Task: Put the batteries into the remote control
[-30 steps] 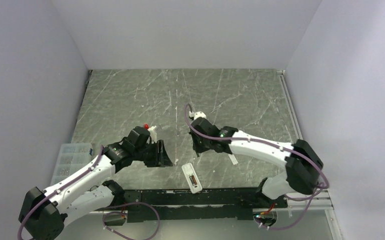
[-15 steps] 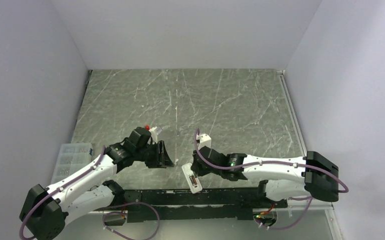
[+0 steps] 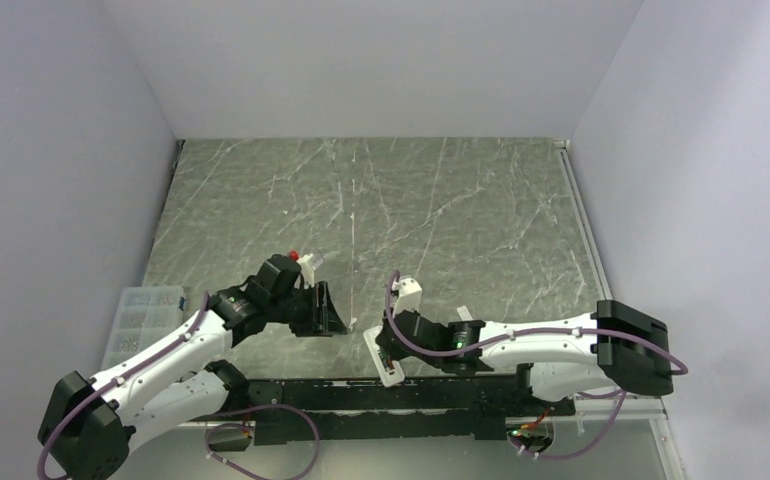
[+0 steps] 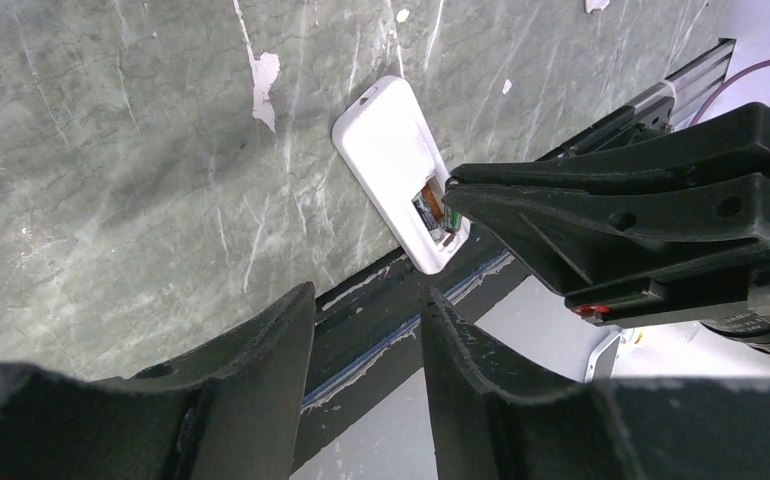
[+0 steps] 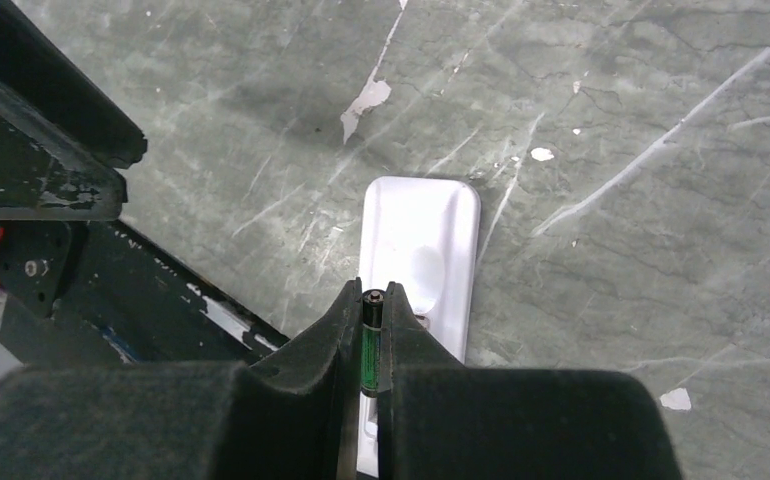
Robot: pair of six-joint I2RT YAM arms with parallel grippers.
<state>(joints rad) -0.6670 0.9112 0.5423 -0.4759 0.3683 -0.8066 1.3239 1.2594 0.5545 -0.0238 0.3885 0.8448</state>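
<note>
Since 1 s ago the right gripper [image 5: 371, 295] has swung from mid-table back toward 6 o'clock and now sits over the remote control [image 4: 386, 140]. The remote and the left arm haven't shifted. R pincer is clamped on a battery [image 5: 370, 340], dark-green cell upright between the fingers, tip at the remote's open bay. Something dark already lies in that bay, poss. the 2nd cell, too small to be sure. Left gripper [image 4: 368, 295] hovers at 10 o'clock of the remote, jaws apart, nothing between them.

Remote lies face-down at the table's [image 3: 461, 200] near edge, its end just beside the black rail [image 3: 361, 395]. Parts box [image 3: 141, 320] sits at 9 o'clock by the L edge. Open marble runs from 12 to 3 o'clock.
</note>
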